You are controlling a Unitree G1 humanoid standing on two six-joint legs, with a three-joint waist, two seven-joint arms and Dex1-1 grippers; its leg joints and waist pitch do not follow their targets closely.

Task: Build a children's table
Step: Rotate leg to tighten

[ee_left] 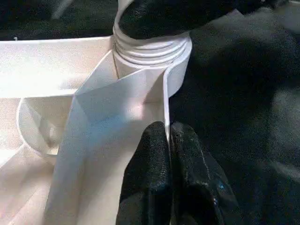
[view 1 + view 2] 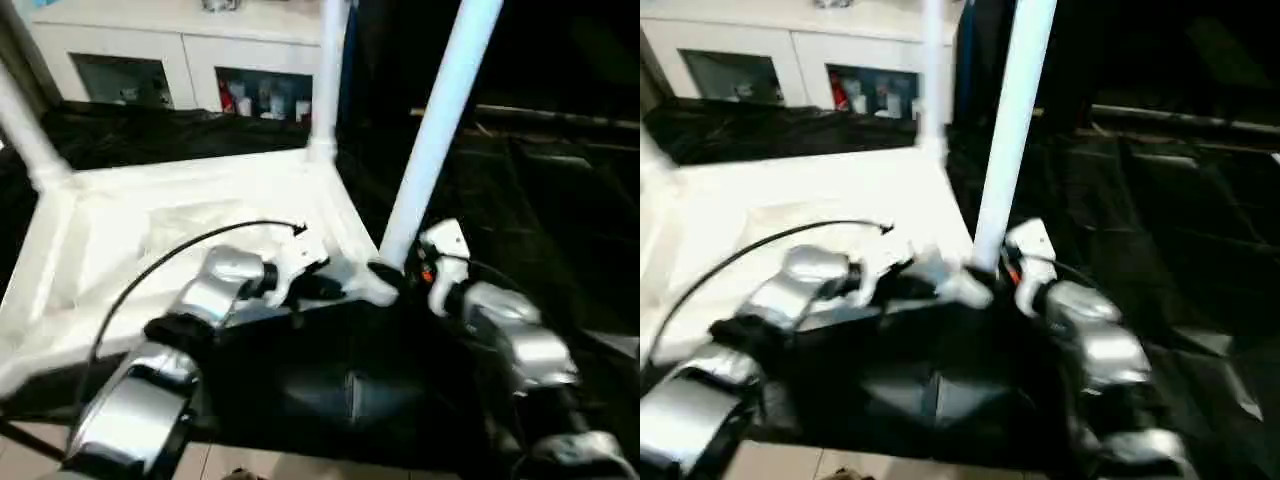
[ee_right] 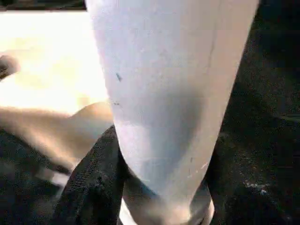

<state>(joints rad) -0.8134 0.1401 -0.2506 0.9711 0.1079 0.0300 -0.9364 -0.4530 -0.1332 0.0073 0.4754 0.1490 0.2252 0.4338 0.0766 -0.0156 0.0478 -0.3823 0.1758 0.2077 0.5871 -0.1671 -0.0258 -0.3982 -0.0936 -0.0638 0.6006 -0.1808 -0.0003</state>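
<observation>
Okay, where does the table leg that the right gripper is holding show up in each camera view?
Left eye view: the leg slants from the top edge down to the near corner socket.
Right eye view: the leg stands right of centre.
Left wrist view: its threaded base sits in the socket.
Right wrist view: the leg is close up.
Shared landmark: that corner socket.

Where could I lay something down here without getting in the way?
The black cloth right of the near leg is bare, as is the middle of the upturned tabletop. The near corner socket is crowded: the left hand pinches its rim and the right hand grips the leg's base.
</observation>
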